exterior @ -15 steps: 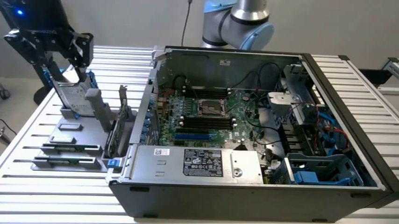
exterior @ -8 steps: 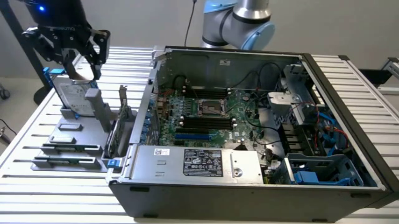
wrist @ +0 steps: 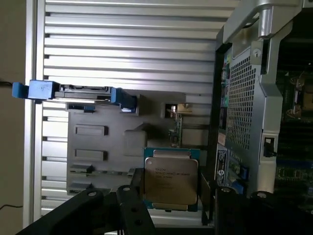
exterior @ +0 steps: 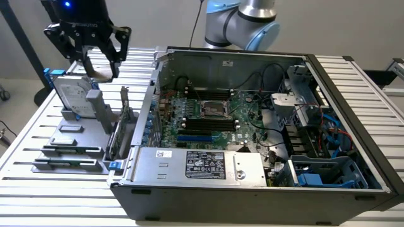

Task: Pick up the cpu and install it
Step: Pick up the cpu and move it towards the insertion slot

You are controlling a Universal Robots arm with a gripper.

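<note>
The cpu, a small square chip with a silvery top and green rim, sits between my two dark fingers, which press on its opposite edges. My gripper hangs in the air at the exterior view's left, above the grey parts tray and near the top of the upright hard drive. It is shut on the cpu. The motherboard socket, a dark square in a metal frame, lies inside the open computer case, well to the exterior view's right of my gripper.
The tray holds the blue-framed hard drive, memory sticks and an upright card. The case's left wall stands between tray and motherboard. Cables, a drive cage and a power supply crowd the case. The table is slatted aluminium.
</note>
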